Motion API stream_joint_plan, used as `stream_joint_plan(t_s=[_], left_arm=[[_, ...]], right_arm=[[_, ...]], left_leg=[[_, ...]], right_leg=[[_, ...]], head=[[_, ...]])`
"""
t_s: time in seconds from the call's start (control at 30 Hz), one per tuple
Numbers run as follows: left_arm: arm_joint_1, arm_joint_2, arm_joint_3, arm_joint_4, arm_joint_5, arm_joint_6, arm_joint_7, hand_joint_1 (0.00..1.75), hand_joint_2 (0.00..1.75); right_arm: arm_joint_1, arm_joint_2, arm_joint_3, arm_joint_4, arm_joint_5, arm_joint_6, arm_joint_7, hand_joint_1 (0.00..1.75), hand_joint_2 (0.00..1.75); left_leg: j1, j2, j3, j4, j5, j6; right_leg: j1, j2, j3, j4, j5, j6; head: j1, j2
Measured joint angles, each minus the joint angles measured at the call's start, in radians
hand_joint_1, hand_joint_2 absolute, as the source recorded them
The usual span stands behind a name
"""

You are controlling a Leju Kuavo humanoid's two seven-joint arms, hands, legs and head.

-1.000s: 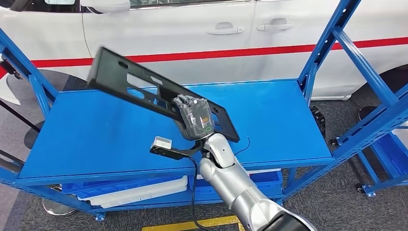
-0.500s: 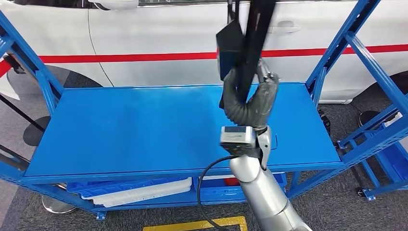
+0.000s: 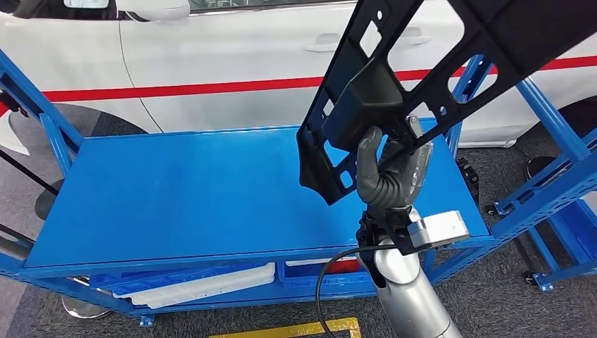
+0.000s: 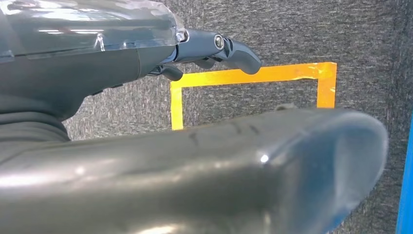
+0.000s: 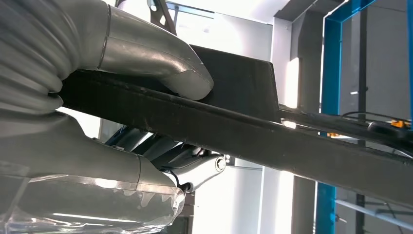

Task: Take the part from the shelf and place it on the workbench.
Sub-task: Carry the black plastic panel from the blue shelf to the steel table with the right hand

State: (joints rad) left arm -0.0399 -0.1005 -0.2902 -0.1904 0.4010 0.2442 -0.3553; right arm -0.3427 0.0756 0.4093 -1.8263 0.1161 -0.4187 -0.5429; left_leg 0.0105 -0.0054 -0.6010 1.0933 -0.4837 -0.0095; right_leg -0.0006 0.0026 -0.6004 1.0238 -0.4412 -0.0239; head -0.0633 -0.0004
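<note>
A white car (image 3: 232, 63) with a red side stripe stands behind a blue steel shelf rack (image 3: 211, 190), whose broad top shelf lies open to the head view, while white trays (image 3: 197, 282) sit on the level below. Grey carpet covers the floor, marked with yellow tape (image 4: 253, 78) seen past the left hand. The right hand (image 3: 391, 172) is raised above the right part of the shelf, its fingers wrapped firmly around a long black plastic part (image 3: 422, 63) with cut-out slots and holes. The part is lifted clear of the shelf, tilted steeply, one end low near the hand and the other running up out of the picture's upper right. In the right wrist view the thumb (image 5: 160, 63) presses on one face of the part's black bar (image 5: 243, 131) and the fingers close beneath it. The left hand (image 4: 209, 46) hangs over the carpet, holding nothing, its fingers loosely extended.
</note>
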Motion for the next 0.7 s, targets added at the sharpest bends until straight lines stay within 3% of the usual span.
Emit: stream_joint_plan(t_s=[0.07,0.17,0.23,0.3,0.33,0.37,0.4,0.43,0.5,0.53,0.6,0.67,0.7], left_arm=[[-0.002,0.002,0.000,0.000,0.004,0.001,0.004,0.00,0.00],[0.000,0.003,0.001,0.000,0.012,0.001,0.000,0.00,0.00],[0.000,0.004,0.002,0.000,0.016,0.002,-0.002,0.00,0.00],[0.000,0.004,0.005,0.000,0.021,0.005,-0.003,0.00,0.00],[0.001,0.004,0.007,0.000,0.024,0.006,-0.004,0.00,0.00],[0.001,0.004,0.010,0.000,0.026,0.008,-0.004,0.00,0.00],[0.002,0.004,0.012,0.000,0.029,0.010,-0.003,0.00,0.00],[0.002,0.003,0.015,0.000,0.032,0.014,-0.003,0.00,0.00],[0.003,0.003,0.019,0.000,0.038,0.022,-0.001,0.00,0.00],[0.004,0.003,0.021,0.001,0.041,0.026,0.000,0.00,0.00],[0.005,0.003,0.026,0.001,0.047,0.034,0.001,0.00,0.00],[0.007,0.002,0.031,0.002,0.054,0.042,0.004,0.00,0.00],[0.009,0.002,0.035,0.003,0.057,0.046,0.006,0.00,0.00]], right_arm=[[0.022,-0.009,0.000,-0.008,-0.008,0.004,-0.018,1.75,1.75],[0.072,-0.030,0.000,-0.017,-0.030,0.020,-0.058,1.75,1.75],[0.105,-0.048,0.000,-0.022,-0.065,0.046,-0.086,1.75,1.75],[0.137,-0.066,-0.001,-0.026,-0.119,0.092,-0.107,1.75,1.75],[0.153,-0.074,-0.002,-0.026,-0.146,0.117,-0.115,1.75,1.75],[0.169,-0.080,-0.003,-0.026,-0.171,0.139,-0.122,1.75,1.75],[0.184,-0.085,-0.005,-0.026,-0.191,0.157,-0.129,1.75,1.75],[0.197,-0.089,-0.007,-0.027,-0.208,0.172,-0.134,1.75,1.75],[0.215,-0.094,-0.014,-0.029,-0.237,0.197,-0.143,1.75,1.75],[0.224,-0.096,-0.018,-0.031,-0.248,0.208,-0.146,1.75,1.75],[0.243,-0.099,-0.028,-0.036,-0.265,0.229,-0.151,1.75,1.75],[0.267,-0.102,-0.041,-0.044,-0.272,0.251,-0.153,1.75,1.75],[0.280,-0.103,-0.050,-0.050,-0.269,0.263,-0.153,1.75,1.75]], left_leg=[[-0.005,-0.001,0.030,-0.065,0.021,0.009],[-0.003,-0.002,0.028,-0.075,0.034,0.023],[0.002,0.004,0.022,-0.087,0.049,0.035],[0.003,0.011,0.007,-0.087,0.061,0.041],[0.002,0.015,-0.002,-0.086,0.066,0.041],[0.002,0.021,-0.011,-0.084,0.071,0.040],[0.003,0.027,-0.020,-0.082,0.076,0.038],[0.003,0.034,-0.029,-0.078,0.080,0.036],[0.003,0.048,-0.043,-0.070,0.088,0.027],[0.002,0.054,-0.045,-0.068,0.092,0.022],[0.000,0.065,-0.044,-0.068,0.101,0.009],[0.003,0.075,-0.043,-0.068,0.105,-0.005],[0.004,0.071,-0.049,-0.058,0.089,-0.011]], right_leg=[[0.002,0.000,-0.003,0.004,0.001,0.009],[0.002,0.000,-0.006,0.004,0.002,0.025],[0.000,0.002,-0.023,0.050,-0.046,0.036],[-0.005,0.002,-0.063,0.167,-0.131,0.046],[-0.009,0.002,-0.081,0.227,-0.163,0.050],[-0.012,0.001,-0.087,0.262,-0.176,0.053],[-0.015,-0.001,-0.075,0.261,-0.168,0.056],[-0.019,-0.005,-0.042,0.220,-0.145,0.059],[-0.021,-0.034,0.053,0.080,-0.100,0.062],[-0.018,-0.049,0.085,0.028,-0.088,0.058],[-0.011,-0.059,0.101,-0.009,-0.085,0.045],[-0.011,-0.043,0.089,-0.012,-0.071,0.027],[-0.010,-0.035,0.080,-0.013,-0.061,0.018]], head=[[0.000,0.000],[0.000,0.000],[0.000,0.000],[0.000,0.000],[0.000,0.000],[0.000,0.000],[0.000,0.000],[0.000,0.000],[0.000,0.000],[0.000,0.000],[0.000,0.000],[0.001,0.000],[0.000,0.000]])
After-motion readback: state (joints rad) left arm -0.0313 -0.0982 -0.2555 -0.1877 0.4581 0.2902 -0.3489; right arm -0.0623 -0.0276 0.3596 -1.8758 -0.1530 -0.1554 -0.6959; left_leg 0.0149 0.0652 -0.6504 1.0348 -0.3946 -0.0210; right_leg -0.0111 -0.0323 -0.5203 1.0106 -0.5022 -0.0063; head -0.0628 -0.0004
